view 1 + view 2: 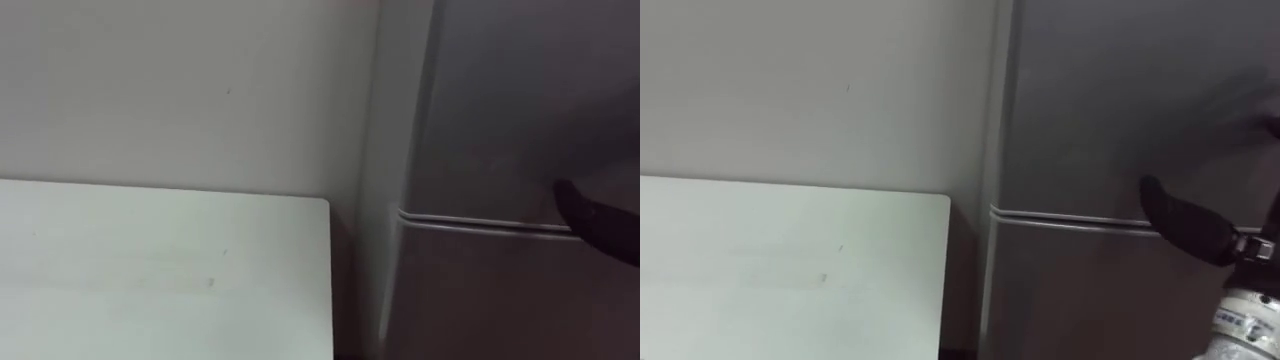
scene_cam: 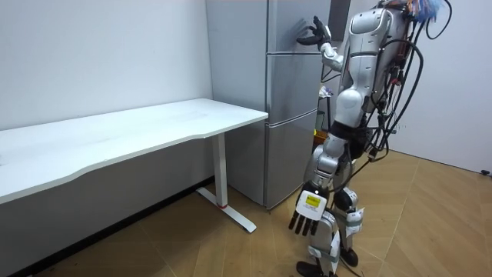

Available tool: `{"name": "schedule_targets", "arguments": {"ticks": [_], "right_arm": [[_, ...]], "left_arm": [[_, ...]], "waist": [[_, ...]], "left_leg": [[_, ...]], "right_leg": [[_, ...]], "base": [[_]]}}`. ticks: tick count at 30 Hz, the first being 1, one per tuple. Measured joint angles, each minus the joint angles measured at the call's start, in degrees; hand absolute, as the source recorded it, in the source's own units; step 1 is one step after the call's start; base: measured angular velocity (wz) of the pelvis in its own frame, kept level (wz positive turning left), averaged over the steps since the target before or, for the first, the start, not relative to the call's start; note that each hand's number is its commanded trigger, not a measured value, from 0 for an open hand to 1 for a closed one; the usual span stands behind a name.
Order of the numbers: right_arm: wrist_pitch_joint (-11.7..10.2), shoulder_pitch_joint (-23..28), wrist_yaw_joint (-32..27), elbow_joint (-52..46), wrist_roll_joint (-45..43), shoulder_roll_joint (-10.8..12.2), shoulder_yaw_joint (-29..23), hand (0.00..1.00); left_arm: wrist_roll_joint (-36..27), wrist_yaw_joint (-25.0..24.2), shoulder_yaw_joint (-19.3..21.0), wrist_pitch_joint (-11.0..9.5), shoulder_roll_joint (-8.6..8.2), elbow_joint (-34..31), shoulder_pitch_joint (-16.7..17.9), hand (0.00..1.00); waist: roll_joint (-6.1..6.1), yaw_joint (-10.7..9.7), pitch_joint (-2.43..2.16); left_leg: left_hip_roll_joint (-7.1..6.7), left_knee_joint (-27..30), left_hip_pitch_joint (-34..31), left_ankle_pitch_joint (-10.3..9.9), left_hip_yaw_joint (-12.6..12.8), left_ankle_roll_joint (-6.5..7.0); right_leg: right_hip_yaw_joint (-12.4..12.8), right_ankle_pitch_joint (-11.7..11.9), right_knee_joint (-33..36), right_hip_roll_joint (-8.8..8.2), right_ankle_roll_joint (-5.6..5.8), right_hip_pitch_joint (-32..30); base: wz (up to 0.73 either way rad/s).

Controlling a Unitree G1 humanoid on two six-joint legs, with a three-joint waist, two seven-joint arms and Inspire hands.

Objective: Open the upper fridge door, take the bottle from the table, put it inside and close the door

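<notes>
Looking for the bottle first: where is it?

Cannot tell. The left hand [image 2: 306, 217] hangs by the thigh at the bottom of the room view, fingers straight and bare, and the right hand [image 2: 314, 34] is up at the fridge [image 2: 288, 115] with nothing between its fingers.

So what does the coming move turn on?

The upper door [image 1: 520, 100], I'd judge. It is shut, and the bottle has no way in until it swings. The right hand is by far the nearer: at the right edge of the eye views a dark finger lies across the seam [image 1: 480, 220] between upper door and lower door [image 1: 480, 300], its tip over the upper one.

Have the fingers got hold?

They are spread and curved toward the door in the room view; whether any has hooked an edge I cannot tell.

Anything in the way?

The white tabletop [image 1: 150, 270] takes the lower left of the eye views, its corner near the fridge's side, a dark gap between; the wall [image 1: 180, 90] runs behind.
</notes>
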Motion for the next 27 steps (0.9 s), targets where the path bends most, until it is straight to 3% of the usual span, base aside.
{"name": "schedule_targets", "arguments": {"ticks": [2, 9, 17, 21, 23, 27], "right_arm": [[0.91, 0.33, -0.26, 0.00, 2.56, 0.00, -2.87, 0.00], [0.93, 2.16, -3.01, -0.01, 7.73, -0.16, -10.78, 0.00], [1.06, 7.07, -5.20, 0.00, 8.66, -0.19, -12.82, 0.00], [2.16, 9.11, -6.51, 0.02, 11.56, -0.19, -14.14, 0.00], [2.17, 12.81, -6.76, 0.10, 14.15, -0.06, -14.19, 0.00], [2.22, 17.35, -6.86, 3.54, 16.95, 1.90, -14.99, 0.00]], "left_arm": [[0.01, 0.07, 0.15, -0.03, -0.24, -0.51, 1.08, 0.00], [0.45, -0.10, 1.24, 0.01, -0.73, -1.85, 3.74, 0.00], [0.12, -0.09, 2.45, 0.10, -0.99, -4.87, 3.67, 0.00], [-0.74, 0.18, 2.67, 0.35, -0.99, -4.92, 3.75, 0.00], [-1.33, 0.74, 2.67, 0.37, -1.02, -4.81, 3.85, 0.00], [-1.29, 2.22, 4.47, 0.37, -1.23, -5.79, 4.43, 0.00]], "waist": [[0.09, -0.75, 0.07], [0.82, -3.08, -0.05], [0.74, -4.09, 0.08], [0.73, -4.60, 0.08], [0.73, -4.61, 0.07], [0.91, -4.68, 0.09]], "left_leg": [[0.09, 0.01, -0.10, -0.01, -0.03, -0.01], [0.06, -0.02, -0.63, 0.00, 0.05, -0.01], [0.11, -0.10, -0.49, -0.01, 0.49, -0.01], [0.11, 0.02, -0.79, -0.02, 0.48, 0.00], [0.11, -0.06, -0.66, -0.02, 0.47, 0.00], [0.10, -0.11, -0.72, -0.02, 0.48, 0.00]], "right_leg": [[0.03, -0.01, 0.54, -0.06, 0.02, -0.24], [0.25, -0.02, 0.50, -0.04, 0.03, -1.07], [0.88, -0.03, 0.55, -0.03, 0.04, -1.31], [0.84, -0.03, 0.52, -0.04, 0.03, -1.44], [0.85, -0.03, 0.54, 0.00, 0.03, -1.34], [0.83, -0.03, 0.54, -0.05, 0.03, -1.43]], "base": [[0.00], [0.00], [-0.03], [0.00], [0.00], [0.00]]}}
